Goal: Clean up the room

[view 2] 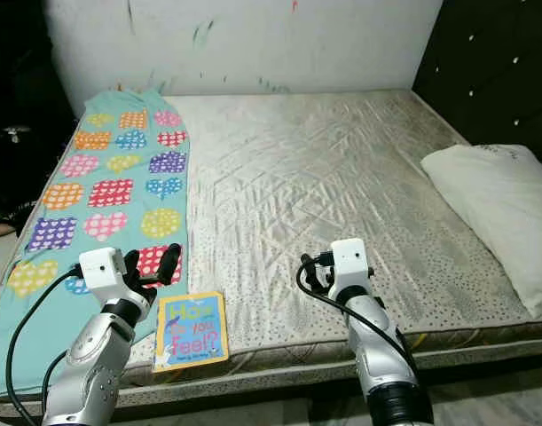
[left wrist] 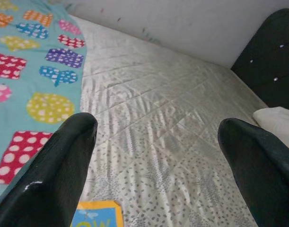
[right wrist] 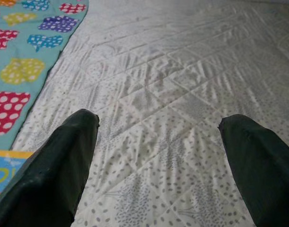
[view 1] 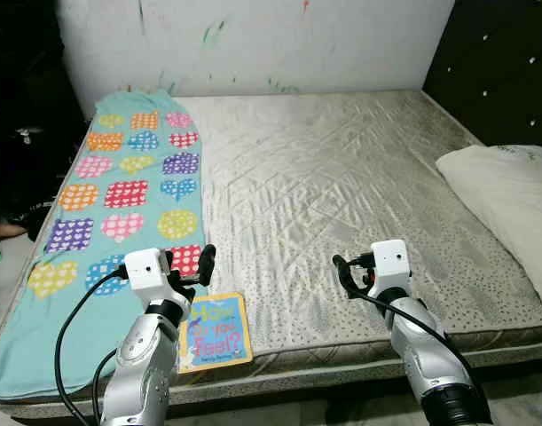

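A children's picture book [view 1: 215,331] with a yellow border lies flat at the near edge of the bare quilted mattress [view 1: 341,177], beside a teal blanket [view 1: 120,191] printed with coloured hearts. My left gripper [view 1: 192,266] hovers open just above and behind the book, whose corner shows as the book [left wrist: 97,215] under the left fingers [left wrist: 64,165]. My right gripper [view 1: 350,273] is open over bare mattress to the book's right, holding nothing. Well to the left of the right fingers [right wrist: 59,161] lies the book's edge [right wrist: 2,170].
A white pillow [view 1: 510,204] lies at the bed's right side under a dark padded headboard [view 1: 501,62]. A marked white wall [view 1: 253,44] runs behind the bed. Dark clutter [view 1: 22,133] stands on the floor to the left.
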Controlling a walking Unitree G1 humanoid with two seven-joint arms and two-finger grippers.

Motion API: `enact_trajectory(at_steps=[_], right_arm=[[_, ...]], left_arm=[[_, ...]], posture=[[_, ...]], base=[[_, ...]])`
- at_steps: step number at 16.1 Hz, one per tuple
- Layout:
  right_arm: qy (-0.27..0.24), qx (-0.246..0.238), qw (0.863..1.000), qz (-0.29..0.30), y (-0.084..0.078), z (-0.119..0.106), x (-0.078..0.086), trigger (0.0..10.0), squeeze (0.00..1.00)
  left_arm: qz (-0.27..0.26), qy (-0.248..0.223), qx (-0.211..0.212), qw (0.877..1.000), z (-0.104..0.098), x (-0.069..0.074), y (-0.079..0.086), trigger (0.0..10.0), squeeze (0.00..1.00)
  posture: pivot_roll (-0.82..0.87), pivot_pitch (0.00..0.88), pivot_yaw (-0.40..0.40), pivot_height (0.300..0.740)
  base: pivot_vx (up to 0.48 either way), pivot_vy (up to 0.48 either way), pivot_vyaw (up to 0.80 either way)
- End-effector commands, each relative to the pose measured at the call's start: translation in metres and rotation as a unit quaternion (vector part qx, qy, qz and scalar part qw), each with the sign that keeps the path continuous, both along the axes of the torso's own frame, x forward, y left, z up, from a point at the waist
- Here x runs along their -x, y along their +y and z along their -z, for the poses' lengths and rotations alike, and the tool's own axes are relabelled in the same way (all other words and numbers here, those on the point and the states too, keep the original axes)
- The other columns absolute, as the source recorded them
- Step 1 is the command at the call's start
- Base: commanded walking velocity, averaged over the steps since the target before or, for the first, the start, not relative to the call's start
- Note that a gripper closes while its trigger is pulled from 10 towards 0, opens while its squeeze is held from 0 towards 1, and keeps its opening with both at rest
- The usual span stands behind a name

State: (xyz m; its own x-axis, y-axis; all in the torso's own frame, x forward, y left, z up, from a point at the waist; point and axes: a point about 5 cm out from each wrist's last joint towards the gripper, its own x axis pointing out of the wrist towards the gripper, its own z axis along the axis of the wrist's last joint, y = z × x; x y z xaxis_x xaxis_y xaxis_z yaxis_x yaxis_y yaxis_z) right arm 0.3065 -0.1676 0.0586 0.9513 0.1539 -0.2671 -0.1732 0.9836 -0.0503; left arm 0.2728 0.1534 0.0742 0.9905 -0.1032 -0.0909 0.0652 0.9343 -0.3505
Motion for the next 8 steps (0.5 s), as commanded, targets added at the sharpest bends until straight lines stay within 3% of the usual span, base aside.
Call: enact_trajectory(at_steps=[1,5,8], right_arm=[[-0.006,-0.007,1.000,0.002,-0.0009,-0.0069,-0.0045,10.0,0.00],[-0.002,-0.011,1.000,-0.004,0.0014,-0.0066,-0.0048,10.0,0.00],[0.002,-0.013,1.000,-0.005,0.0015,-0.0054,-0.0044,10.0,0.00]], left_arm=[[-0.002,-0.006,-0.006,1.000,-0.0056,-0.0032,0.0020,10.0,0.00],[-0.004,0.006,-0.002,1.000,-0.0033,-0.0042,0.0029,10.0,0.00],[-0.005,0.005,0.000,1.000,-0.0034,-0.0036,0.0030,10.0,0.00]], posture=[[-0.06,0.065,-0.012,0.740],[-0.06,0.073,-0.012,0.740],[-0.05,0.071,-0.014,0.740]], base=[[0.000,0.000,0.00],[0.000,0.000,0.00],[0.000,0.410,0.00]])
